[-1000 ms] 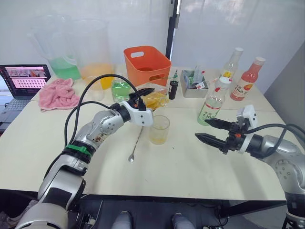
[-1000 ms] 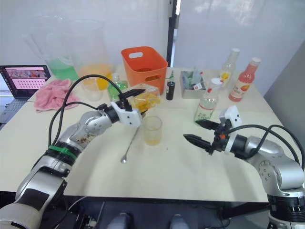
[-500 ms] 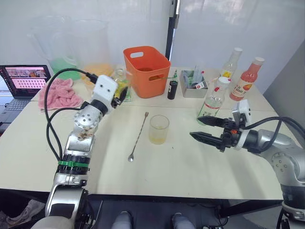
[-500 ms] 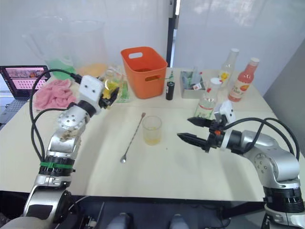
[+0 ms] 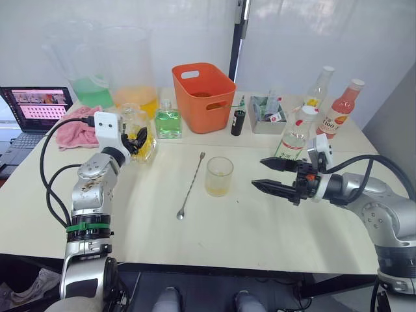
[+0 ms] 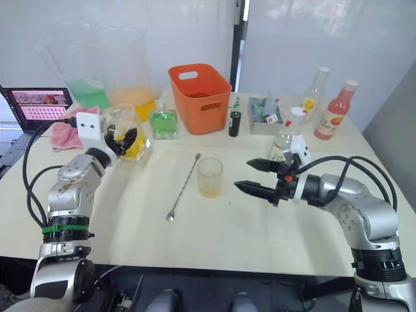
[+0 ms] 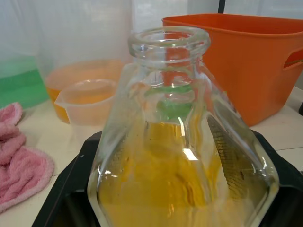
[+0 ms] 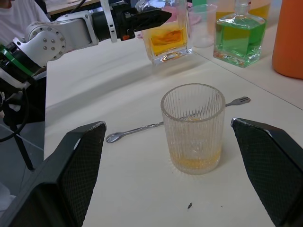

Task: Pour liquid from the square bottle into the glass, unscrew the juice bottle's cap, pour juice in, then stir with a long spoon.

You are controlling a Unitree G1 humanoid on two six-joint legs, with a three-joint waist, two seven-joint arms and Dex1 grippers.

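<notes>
My left gripper (image 5: 135, 139) is clamped on the square clear glass bottle (image 5: 139, 136) of amber liquid, which is held up off the pale table (image 5: 247, 227), just in front of the clear jug of orange liquid (image 5: 133, 78). My right gripper (image 5: 272, 176) hovers low over the table with its two black fingers spread wide, holding nothing. Just ahead of its fingertips stands the ribbed clear glass tumbler (image 5: 219, 176), upright, with a shallow layer of yellow liquid in the bottom. Beyond the glass lies the thin silver long spoon (image 5: 191, 185), flat on the table. Close beside my right wrist stands the slim clear juice bottle with the green-and-white label (image 5: 292, 139), its white cap (image 5: 305, 111) on.
</notes>
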